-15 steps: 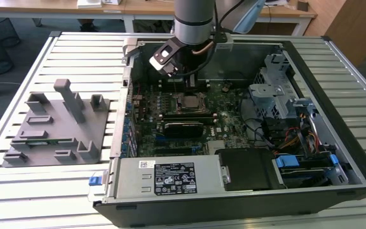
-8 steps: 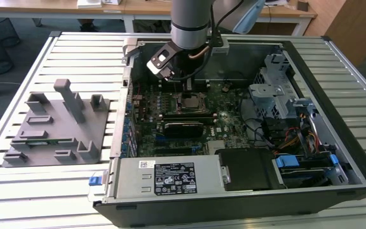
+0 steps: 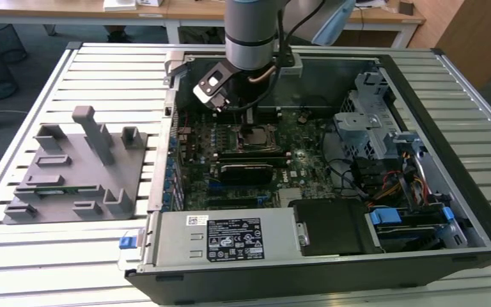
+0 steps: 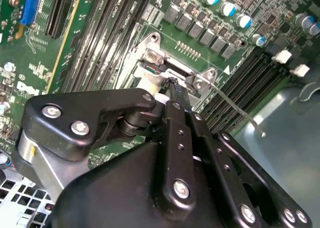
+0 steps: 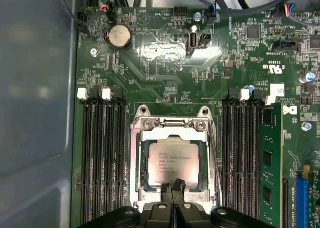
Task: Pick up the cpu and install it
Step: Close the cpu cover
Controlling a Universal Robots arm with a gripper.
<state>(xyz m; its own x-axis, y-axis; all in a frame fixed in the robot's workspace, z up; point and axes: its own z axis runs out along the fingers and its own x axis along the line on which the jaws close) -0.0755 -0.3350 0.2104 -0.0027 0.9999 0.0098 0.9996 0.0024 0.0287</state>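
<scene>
While the arm [image 3: 252, 32] reaches down into the open computer case [image 3: 475, 211] on the slatted surface [image 3: 100, 64], the jaws hang low over the middle of the motherboard [image 5: 165, 63].

- cpu [image 5: 172, 162]: lies flat inside the socket frame [image 5: 172, 124], silver top up, print facing the first wrist camera. Frame metal borders it on all sides.
- Jaws: drawn together, only a hairline seam between the two black fingertips [image 5: 167, 189]. They sit at one edge of the cpu, touching or just above it; cannot tell which. Nothing is held between them.
- Second wrist view: the fingertips [image 4: 172, 88] come down at the socket, and a thin lever rod [image 4: 235, 105] runs away from the frame's corner.
- Rows of black memory slots [image 5: 102, 158] flank the socket on both sides. A green memory stick [image 5: 271, 158] stands in a slot past the row at the first wrist view's right.
- Coin battery [image 5: 117, 36]: on the board, well apart from the socket.
- Grey fixture tray [image 3: 66, 173]: on the surface beside the case, at the exterior view's left.
</scene>
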